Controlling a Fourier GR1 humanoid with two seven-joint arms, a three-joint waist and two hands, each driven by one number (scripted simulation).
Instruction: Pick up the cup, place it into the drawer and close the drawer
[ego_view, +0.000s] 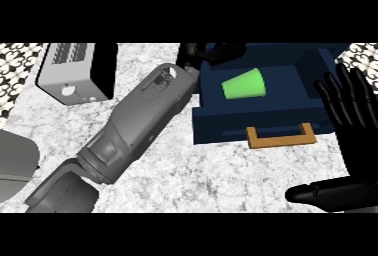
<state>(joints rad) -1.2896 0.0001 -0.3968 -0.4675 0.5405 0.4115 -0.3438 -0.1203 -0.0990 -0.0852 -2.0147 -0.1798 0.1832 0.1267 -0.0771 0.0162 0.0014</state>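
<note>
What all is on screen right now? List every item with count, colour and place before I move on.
cup: one, green, lying on its side inside the open drawer
drawer: one, dark blue, open, upper right
handle: one, orange-brown, on the drawer's front
toaster: one, grey and black, upper left
counter: one, white marbled
left hand: one, black, at the drawer's back left corner, fingers mostly hidden
right hand: one, black, open, fingers up, right edge

The open drawer (251, 107) juts over the bench (221, 175), its orange handle (281, 136) towards the robot. Bare bench lies in front of the handle. The left forearm (136, 125) slants across the middle, blocking the drawer's left side; the right hand (351, 107) stands just beside its right wall. A grey box (74, 72) occupies the far left.
</note>
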